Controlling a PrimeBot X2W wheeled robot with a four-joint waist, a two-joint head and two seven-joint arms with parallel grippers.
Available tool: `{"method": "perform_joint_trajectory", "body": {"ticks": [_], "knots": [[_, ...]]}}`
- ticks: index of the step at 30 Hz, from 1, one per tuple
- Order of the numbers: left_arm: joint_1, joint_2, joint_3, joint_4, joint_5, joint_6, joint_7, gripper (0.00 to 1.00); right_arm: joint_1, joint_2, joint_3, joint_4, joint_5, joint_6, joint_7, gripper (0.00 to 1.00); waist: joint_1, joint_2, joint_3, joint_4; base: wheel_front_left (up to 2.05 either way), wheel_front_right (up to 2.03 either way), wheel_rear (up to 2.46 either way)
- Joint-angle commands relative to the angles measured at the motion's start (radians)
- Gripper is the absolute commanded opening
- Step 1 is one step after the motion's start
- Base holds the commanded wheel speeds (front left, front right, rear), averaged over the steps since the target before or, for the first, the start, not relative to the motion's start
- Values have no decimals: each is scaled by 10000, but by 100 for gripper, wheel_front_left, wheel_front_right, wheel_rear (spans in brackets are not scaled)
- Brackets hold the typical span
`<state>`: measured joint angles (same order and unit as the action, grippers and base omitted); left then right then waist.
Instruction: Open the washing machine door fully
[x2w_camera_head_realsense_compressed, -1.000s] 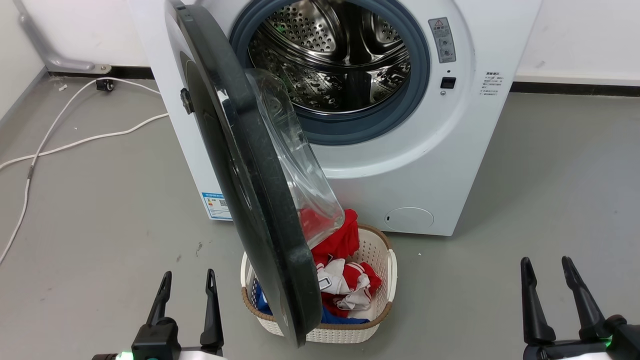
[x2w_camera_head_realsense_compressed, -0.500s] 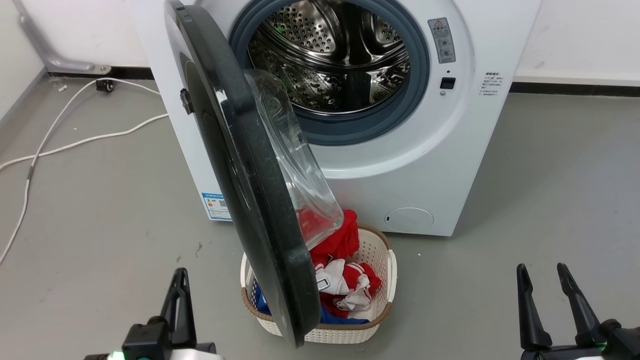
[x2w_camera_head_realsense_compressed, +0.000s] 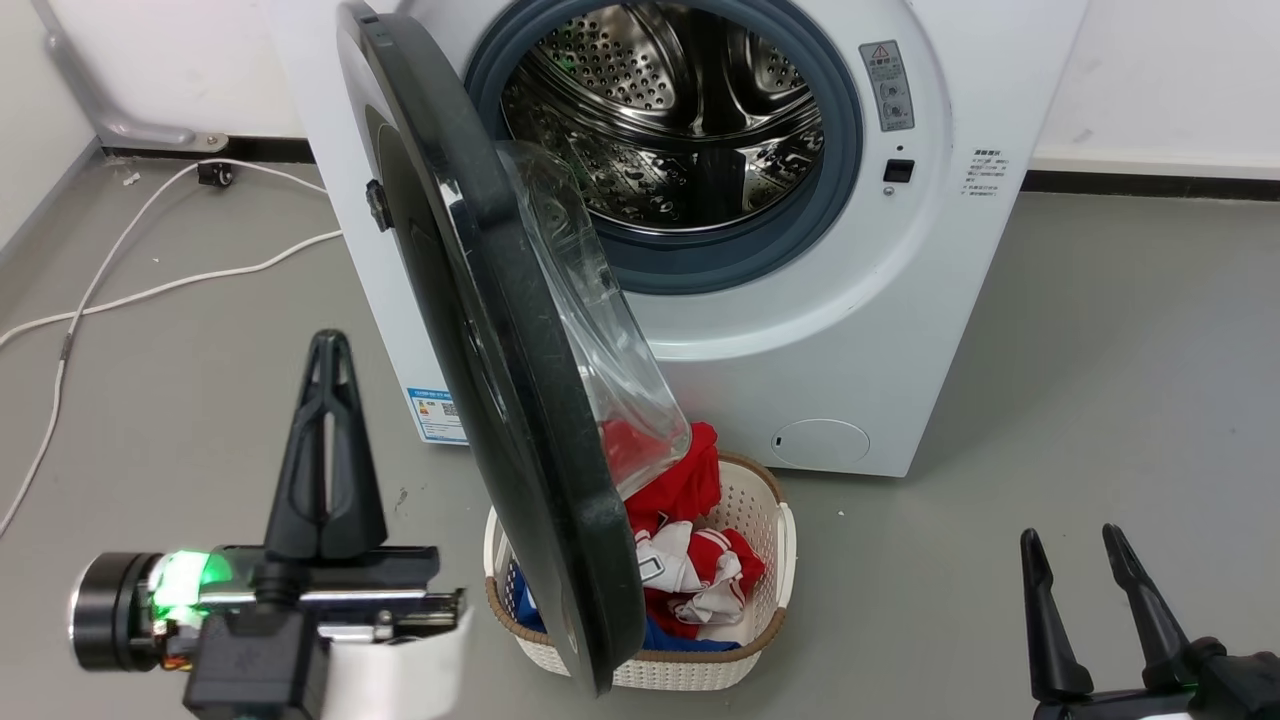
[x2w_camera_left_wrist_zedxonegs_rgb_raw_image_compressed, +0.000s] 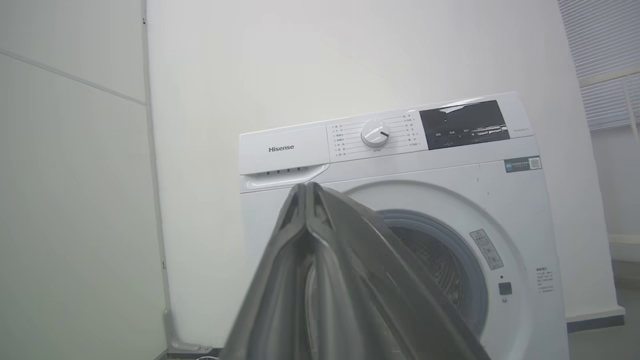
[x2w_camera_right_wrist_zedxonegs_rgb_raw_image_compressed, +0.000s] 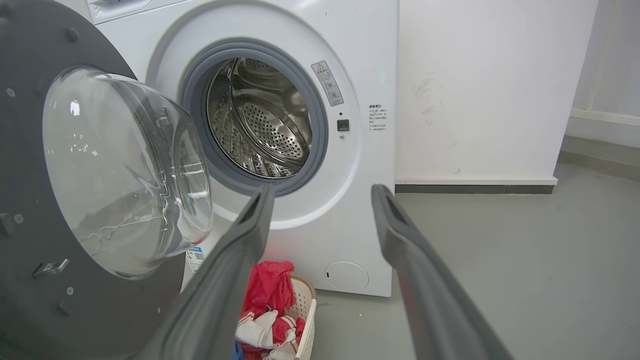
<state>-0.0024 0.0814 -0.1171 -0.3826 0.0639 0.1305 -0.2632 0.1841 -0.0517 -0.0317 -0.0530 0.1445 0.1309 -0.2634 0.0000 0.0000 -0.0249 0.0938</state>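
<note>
Hinged at 9 o'clock of the drum (x2w_camera_head_realsense_compressed: 660, 110), the half-open washing machine door (x2w_camera_head_realsense_compressed: 530, 400) looks rigid, heavy and slippery, so push its free rim with the pinched-together left claw (x2w_camera_head_realsense_compressed: 328, 350); right claw (x2w_camera_head_realsense_compressed: 1068, 535) spread, empty.

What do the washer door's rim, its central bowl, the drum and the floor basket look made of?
Door rim: probably dark plastic, semi-gloss with fine scuffs. Bowl: seemingly clear glass, transparent with bright highlights. Drum: polished steel, mirror-like and perforated. Basket: likely cream moulded plastic, with regular lattice holes and a brown rim.
</note>
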Motion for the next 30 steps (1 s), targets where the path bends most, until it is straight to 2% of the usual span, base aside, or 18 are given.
{"method": "perform_joint_trajectory", "body": {"ticks": [1,8,14,30], "knots": [[-140,47,-184,-195,92,-58,-24,0,63,26,22,6,-59,-2,-18,100,0,0,-5,-2,0,0,0],[-708,136,-1759,-879,387,-494,-24,0,64,26,80,45,-157,-2,-18,100,0,0,-6,1,0,0,0],[-1085,22,-3271,-600,241,-942,-24,0,5,26,132,101,-202,-2,-18,100,0,0,23,2,0,0,0],[-1297,-224,-5903,628,-303,-1185,-24,0,-147,26,87,143,-277,-2,-18,100,0,0,293,-5,0,0,0]]}}
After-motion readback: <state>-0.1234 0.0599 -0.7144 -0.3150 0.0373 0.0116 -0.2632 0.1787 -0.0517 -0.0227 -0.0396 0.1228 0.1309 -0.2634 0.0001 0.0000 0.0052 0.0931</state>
